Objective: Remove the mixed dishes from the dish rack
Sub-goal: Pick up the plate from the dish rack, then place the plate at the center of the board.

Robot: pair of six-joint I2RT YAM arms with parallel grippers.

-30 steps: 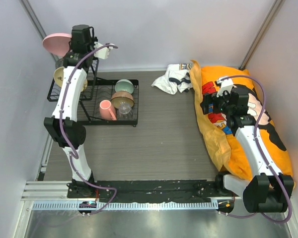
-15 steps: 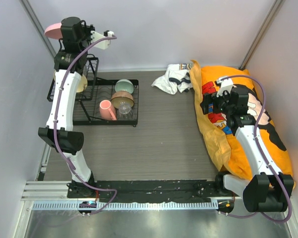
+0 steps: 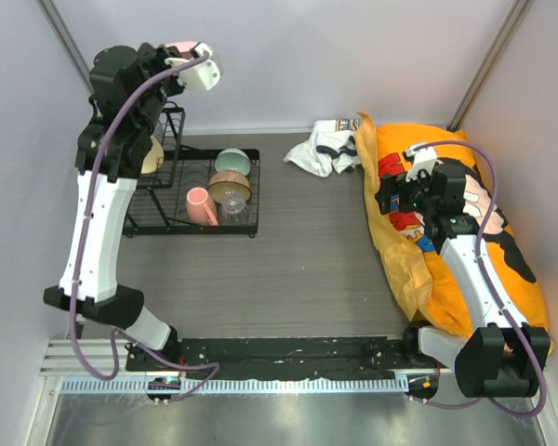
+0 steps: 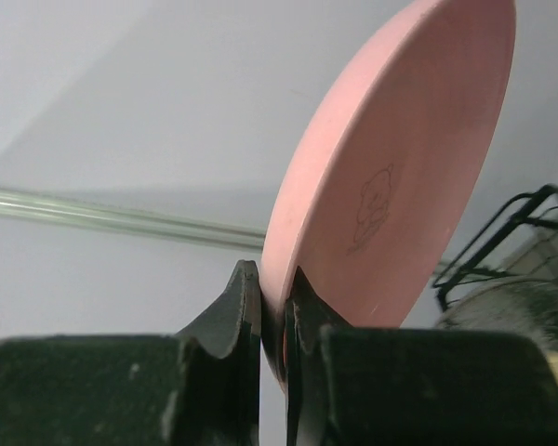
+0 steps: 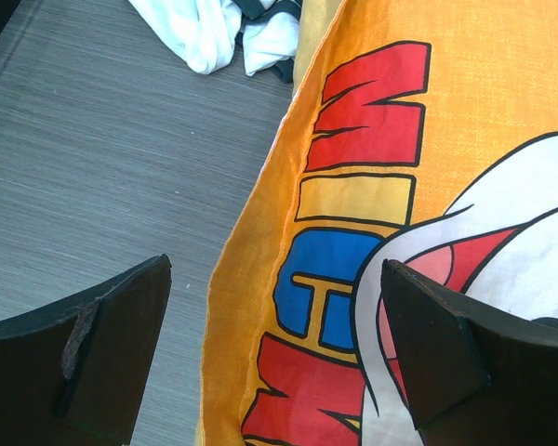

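My left gripper (image 3: pixel 172 56) is raised high over the back left corner, shut on the rim of the large pink plate (image 3: pixel 182 45). The left wrist view has the plate (image 4: pixel 400 167) standing on edge, its lower rim pinched in my left gripper (image 4: pixel 272 295). Below stands the black dish rack (image 3: pixel 172 223), also seen as black wire (image 4: pixel 502 232). Its lower tray holds a mint-green bowl (image 3: pixel 232 162), a tan dish (image 3: pixel 229 185), a pink mug (image 3: pixel 200 206) and a clear glass cup (image 3: pixel 233 213). Another tan dish (image 3: pixel 152 155) sits in the upper basket. My right gripper (image 3: pixel 391 200) (image 5: pixel 277 269) hangs open, holding nothing.
An orange printed cloth (image 3: pixel 446 223) (image 5: pixel 372 186) covers the right side of the table, under my right gripper. A crumpled white garment (image 3: pixel 324 149) (image 5: pixel 214 32) lies at the back middle. Grey walls close in the left, back and right.
My left arm has risen and swung the pink plate up and rightward from the rack's upper left. The jaws have closed tighter on its rim. The right arm has not moved.
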